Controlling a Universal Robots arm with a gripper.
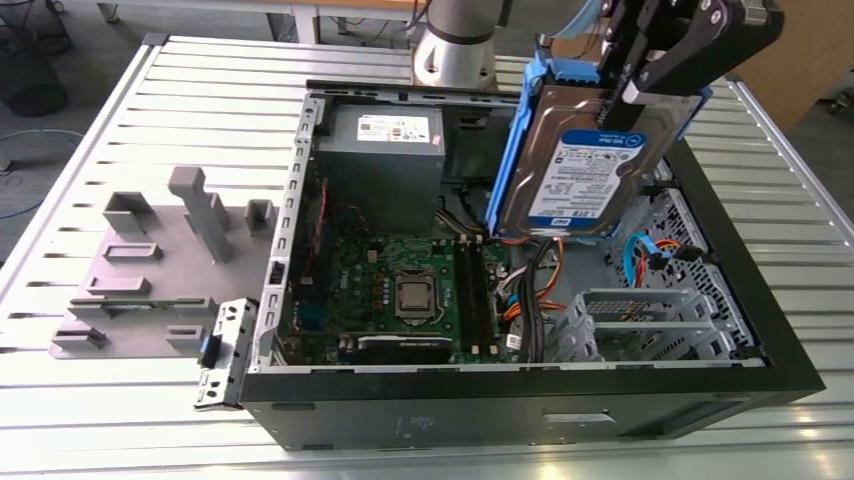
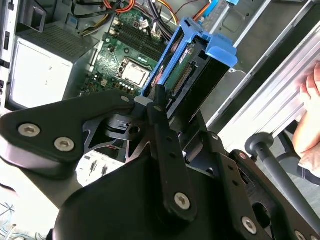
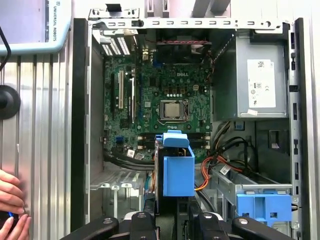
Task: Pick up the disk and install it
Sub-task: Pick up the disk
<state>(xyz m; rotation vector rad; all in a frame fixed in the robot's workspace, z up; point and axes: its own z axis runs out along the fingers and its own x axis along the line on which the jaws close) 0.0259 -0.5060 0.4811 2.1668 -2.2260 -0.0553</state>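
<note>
The disk, a silver drive with a white-and-blue label in a blue rail frame, hangs upright above the open computer case. My gripper is shut on its upper end in the exterior view. In the second wrist view the black fingers clamp the disk edge-on, its connector end facing the camera. In the first wrist view the disk's blue frame points down over the board, near the memory slots.
A grey power-supply box fills the case's far corner. A metal drive cage with a blue clip sits inside the case. Orange and black cables run by the board. A grey fixture plate lies on the exterior view's left. A person's hand is at the table edge.
</note>
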